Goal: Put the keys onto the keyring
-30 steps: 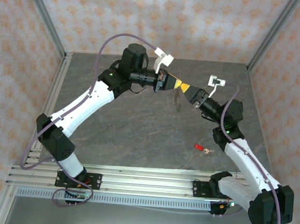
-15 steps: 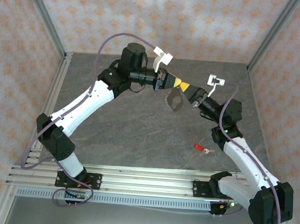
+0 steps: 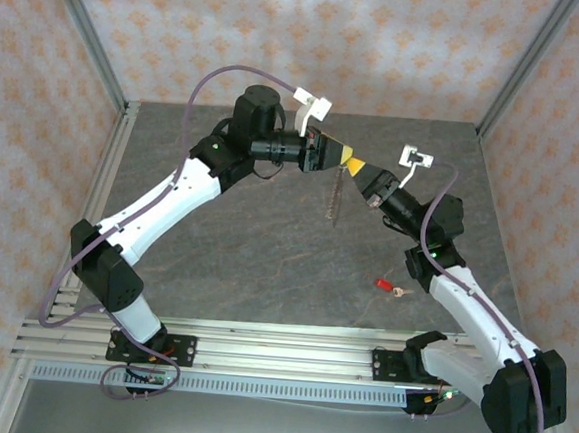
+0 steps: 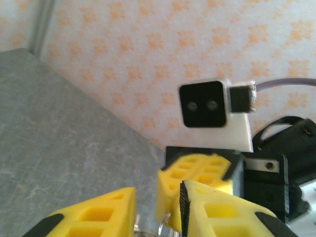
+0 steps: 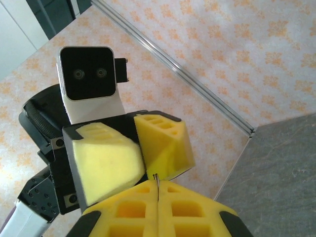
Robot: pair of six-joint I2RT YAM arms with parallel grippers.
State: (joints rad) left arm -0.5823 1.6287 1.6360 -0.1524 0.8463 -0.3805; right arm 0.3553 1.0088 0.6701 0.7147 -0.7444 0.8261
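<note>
Mottled grey tabletop (image 3: 267, 250) lies beneath limp beaded keyring (image 3: 336, 198).

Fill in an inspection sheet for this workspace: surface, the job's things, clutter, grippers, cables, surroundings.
Surface: grey stone-look tabletop.
Job's things: red-headed key lies on the tabletop near the right arm. The beaded keyring hangs in the air below the grippers, and the key is not on it.
Clutter: nothing seen.
Grippers: right gripper has its jaws shut on the keyring's top. Left gripper is tip to tip with it, jaws parted.
Cables: purple cable arcs over the left arm. A second purple cable runs along the right arm.
Surroundings: orange-patterned walls; aluminium rails at the near edge.
</note>
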